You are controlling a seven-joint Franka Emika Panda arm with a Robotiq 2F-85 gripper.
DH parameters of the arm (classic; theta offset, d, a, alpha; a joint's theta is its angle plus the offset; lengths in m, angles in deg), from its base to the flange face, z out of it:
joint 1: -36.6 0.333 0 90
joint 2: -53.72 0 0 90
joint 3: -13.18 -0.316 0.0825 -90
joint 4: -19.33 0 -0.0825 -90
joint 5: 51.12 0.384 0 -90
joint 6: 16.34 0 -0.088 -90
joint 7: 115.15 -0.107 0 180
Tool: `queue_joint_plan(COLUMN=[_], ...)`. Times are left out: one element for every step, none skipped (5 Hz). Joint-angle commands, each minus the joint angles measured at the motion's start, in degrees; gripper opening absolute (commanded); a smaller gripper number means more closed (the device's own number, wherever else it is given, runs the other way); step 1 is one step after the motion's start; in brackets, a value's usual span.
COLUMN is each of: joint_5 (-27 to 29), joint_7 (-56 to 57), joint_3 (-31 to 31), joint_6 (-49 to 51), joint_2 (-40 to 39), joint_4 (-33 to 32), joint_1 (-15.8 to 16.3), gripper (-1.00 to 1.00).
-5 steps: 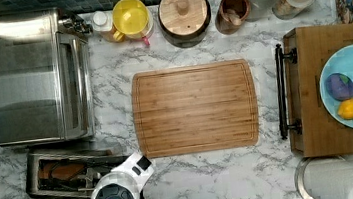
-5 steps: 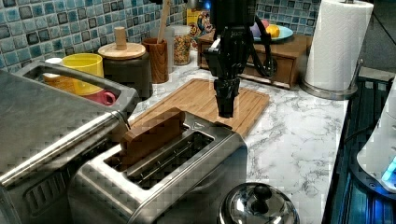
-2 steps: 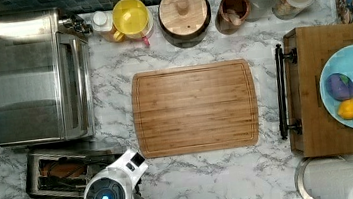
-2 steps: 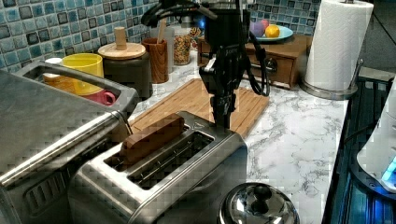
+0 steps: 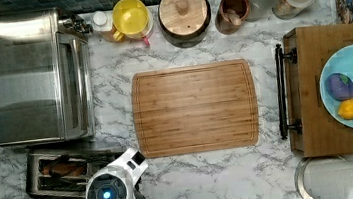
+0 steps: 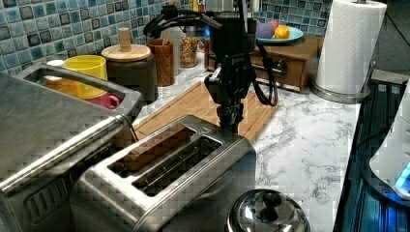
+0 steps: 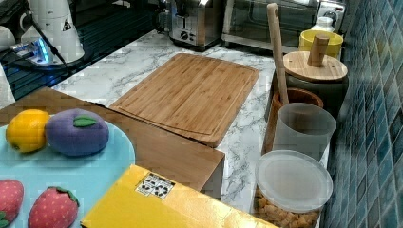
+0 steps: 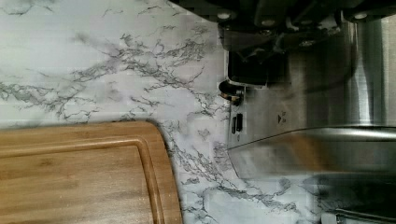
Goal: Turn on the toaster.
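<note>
Hanging at the toaster's far end — fingers.

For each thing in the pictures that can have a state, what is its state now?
toaster: bread sunk low in one slot, the other slot empty.
toaster oven: door closed.
tool: down at the toaster's far end in the left view.
clear jar: lid on.
dark canister: wooden lid on.
cutting board: bare.
</note>
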Motion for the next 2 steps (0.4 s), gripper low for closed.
queue_joint_plan(joint_5=[8.54, 12.18], joint_7=[1.97, 3.00], joint_3=[-3.36, -4.23], joint_6=[-4.46, -10.16], joint_2=[-4.44, -9.17], joint_4=[-11.18, -14.57], joint_1=[4.97, 4.93], gripper=[-1.00, -1.00])
